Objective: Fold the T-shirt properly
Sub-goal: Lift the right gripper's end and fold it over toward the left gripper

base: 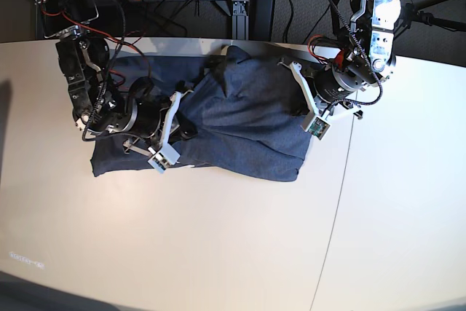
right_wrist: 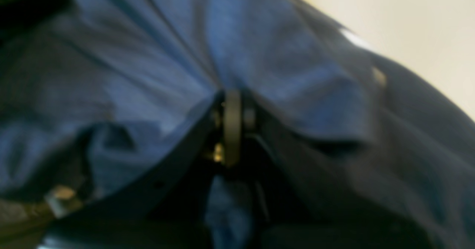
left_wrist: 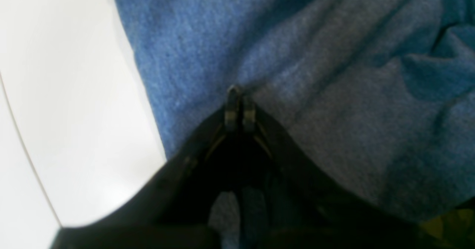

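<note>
white tabletop (base: pixel 218 245) carried the slate-blue t-shirt (base: pixel 247 118), bunched mid-fold between the arms; left gripper (left_wrist: pixel 239 102) and right gripper (right_wrist: pixel 232 121) each pinched cloth; uneven pulling could have slipped a hem, skewing the fold.

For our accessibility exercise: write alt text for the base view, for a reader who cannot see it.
Two robot arms grip a rumpled blue T-shirt lying on a white table: the left gripper at one side, the right gripper at the other.
</note>
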`<state>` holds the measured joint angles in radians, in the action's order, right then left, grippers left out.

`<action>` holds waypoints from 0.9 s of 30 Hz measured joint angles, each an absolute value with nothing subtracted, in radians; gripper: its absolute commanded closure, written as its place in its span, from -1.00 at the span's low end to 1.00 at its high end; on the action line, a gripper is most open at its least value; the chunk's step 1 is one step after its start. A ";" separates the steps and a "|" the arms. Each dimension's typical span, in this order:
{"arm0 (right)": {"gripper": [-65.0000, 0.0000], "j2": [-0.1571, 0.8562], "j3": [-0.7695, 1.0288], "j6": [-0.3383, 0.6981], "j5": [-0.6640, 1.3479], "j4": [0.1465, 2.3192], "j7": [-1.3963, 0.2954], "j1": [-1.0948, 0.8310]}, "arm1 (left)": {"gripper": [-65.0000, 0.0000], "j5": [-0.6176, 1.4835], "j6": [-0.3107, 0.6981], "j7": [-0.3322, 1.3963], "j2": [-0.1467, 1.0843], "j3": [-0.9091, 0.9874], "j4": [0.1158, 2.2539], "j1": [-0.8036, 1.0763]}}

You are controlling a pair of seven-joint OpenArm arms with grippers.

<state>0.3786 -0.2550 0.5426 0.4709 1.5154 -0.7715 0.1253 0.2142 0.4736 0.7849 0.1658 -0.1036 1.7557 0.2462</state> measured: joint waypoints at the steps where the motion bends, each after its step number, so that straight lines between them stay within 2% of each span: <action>1: 1.00 0.395 -0.252 0.543 0.471 1.515 -0.772 0.125 | 1.00 0.214 0.474 0.785 0.166 -0.104 1.756 0.246; 7: 1.00 0.482 -0.238 0.542 0.492 1.515 -0.749 0.125 | 1.00 0.214 0.474 0.785 0.166 -0.104 1.756 0.246; 10: 1.00 0.493 -0.235 0.542 0.650 1.515 -0.772 0.126 | 1.00 0.213 0.474 0.785 0.166 -0.104 1.756 0.246; 16: 1.00 0.451 -0.236 0.543 0.835 1.601 -0.872 0.125 | 1.00 0.214 0.474 0.786 0.166 -0.104 1.756 0.245; 21: 1.00 0.401 -0.250 0.543 0.869 1.639 -0.886 0.122 | 1.00 0.214 0.475 0.788 0.166 -0.104 1.755 0.243; 27: 1.00 0.339 -0.441 0.544 0.847 1.638 -0.892 0.119 | 1.00 0.214 0.476 0.792 0.166 -0.104 1.755 0.240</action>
<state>0.3389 -0.4408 0.5438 0.8471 1.6379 -0.8917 0.1192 0.2138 0.4759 0.7921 0.1658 -0.1036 1.7554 0.2401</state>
